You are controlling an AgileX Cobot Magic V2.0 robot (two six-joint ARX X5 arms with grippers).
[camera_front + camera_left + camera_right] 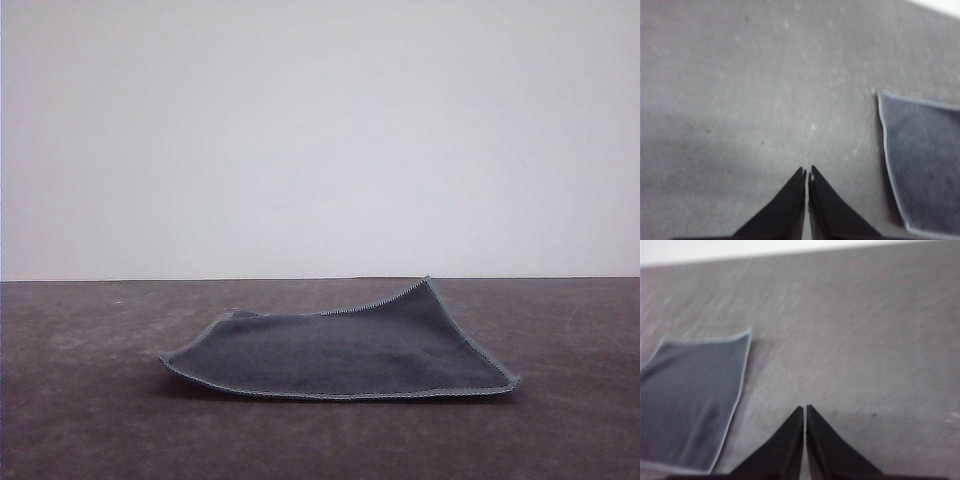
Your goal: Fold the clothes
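We see the fleecy cloth lying dark grey side up on the table, its far right corner curled upward. Our left gripper and right gripper are both pinched closed on nothing, above bare tabletop beside the cloth. Descending closed, we would likely shove the cloth; that raised corner may flop and skew the fold.

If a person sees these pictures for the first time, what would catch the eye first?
First the dark grey cloth, lying alone on the brownish table near the middle, its far right corner curling up off the surface. Next, in the wrist views, the two black pincers: the left pincer and the right pincer are both shut, each over bare table beside the cloth and apart from it.
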